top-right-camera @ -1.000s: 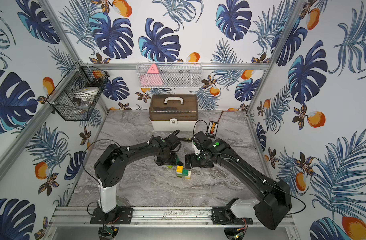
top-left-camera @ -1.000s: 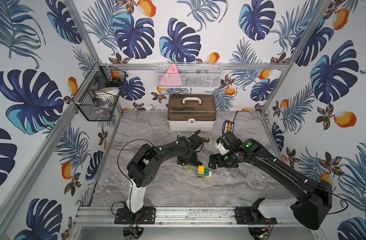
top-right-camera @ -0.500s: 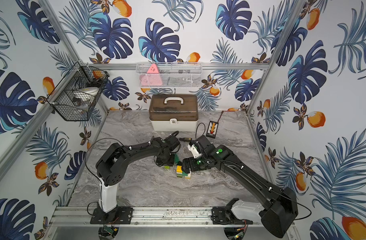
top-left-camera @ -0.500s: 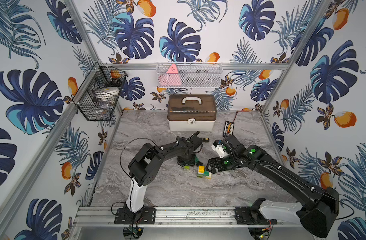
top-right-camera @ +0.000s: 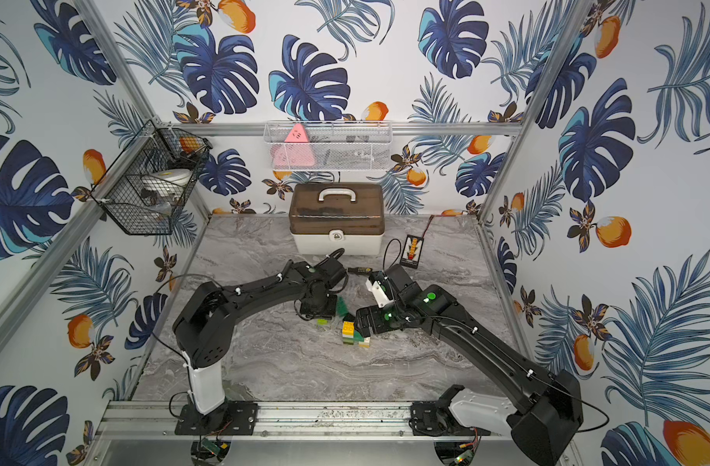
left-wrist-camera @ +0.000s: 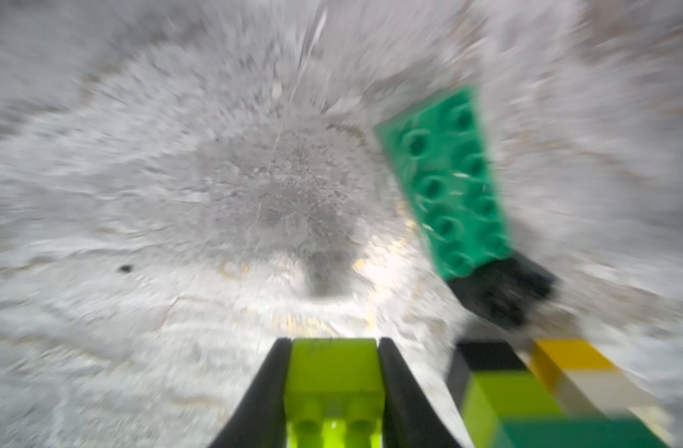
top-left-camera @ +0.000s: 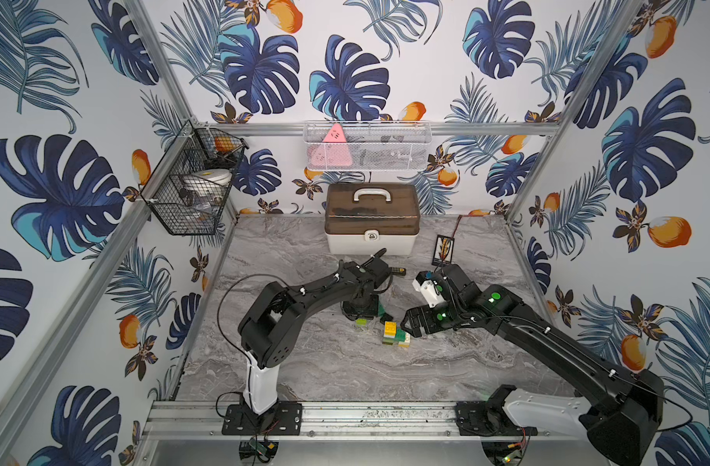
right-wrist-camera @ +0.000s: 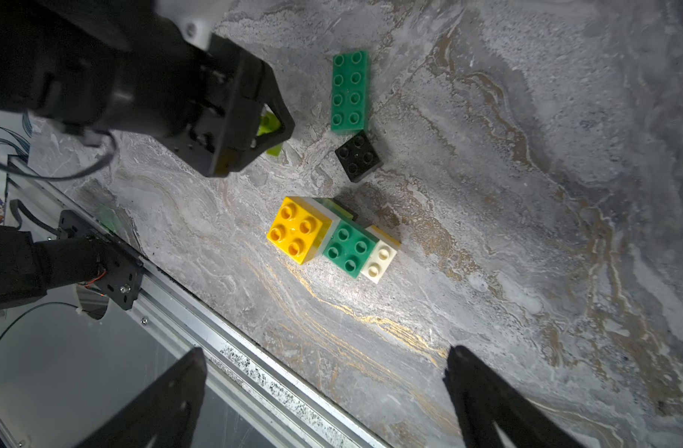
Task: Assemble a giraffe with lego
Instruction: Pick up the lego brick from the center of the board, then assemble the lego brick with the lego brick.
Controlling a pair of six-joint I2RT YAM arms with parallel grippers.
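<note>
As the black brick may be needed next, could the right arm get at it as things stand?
Probably yes: the right pincer is open, and the black brick lies uncovered, though the long green brick sits close beside it.

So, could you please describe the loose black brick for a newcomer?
Start at the brown-lidded case at the back of the marble table, then come forward to the lego mid-table. The black brick lies at one end of the long green brick: square, four-studded, joined to nothing.
</note>
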